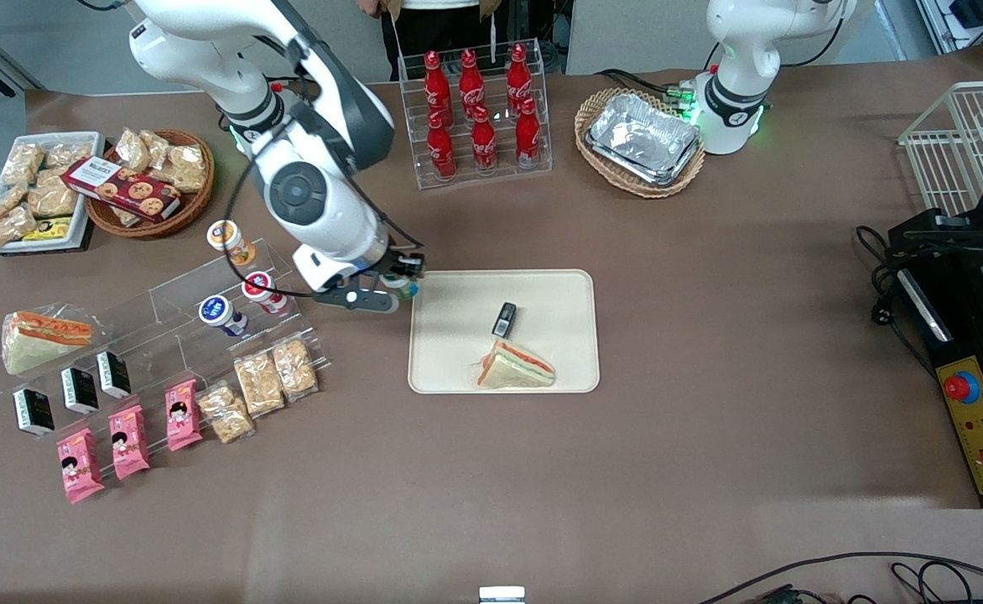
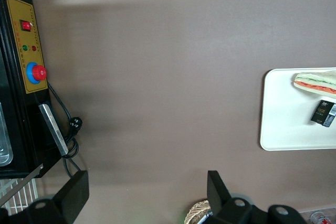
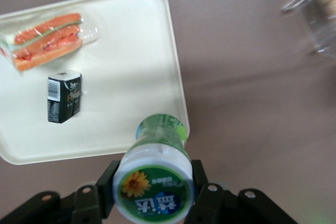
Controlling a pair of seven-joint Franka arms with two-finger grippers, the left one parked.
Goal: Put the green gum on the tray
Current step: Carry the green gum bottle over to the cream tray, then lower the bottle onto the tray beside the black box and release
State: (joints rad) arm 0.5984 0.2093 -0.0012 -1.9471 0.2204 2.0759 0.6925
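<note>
1. Right now the gripper [image 3: 152, 195] is clenched on the green gum [image 3: 154, 174], held in the air high above the tray [image 1: 458, 369] rim at the working arm's end.
2. Best carry it inward over bare tray, I'd say.
3. Keep clear of the black packet [image 1: 504, 320] and sandwich [image 1: 515, 367] before lowering.

The gripper [image 1: 401, 283] hangs above the tray's [image 1: 559, 294] edge toward the working arm's end, its fingers [image 3: 107, 190] clamped around the green gum [image 3: 156, 174], which is off the surface. On the tray lie a small box [image 1: 504, 320] and, nearer the front camera, a wrapped sandwich [image 1: 515, 367], close together
</note>
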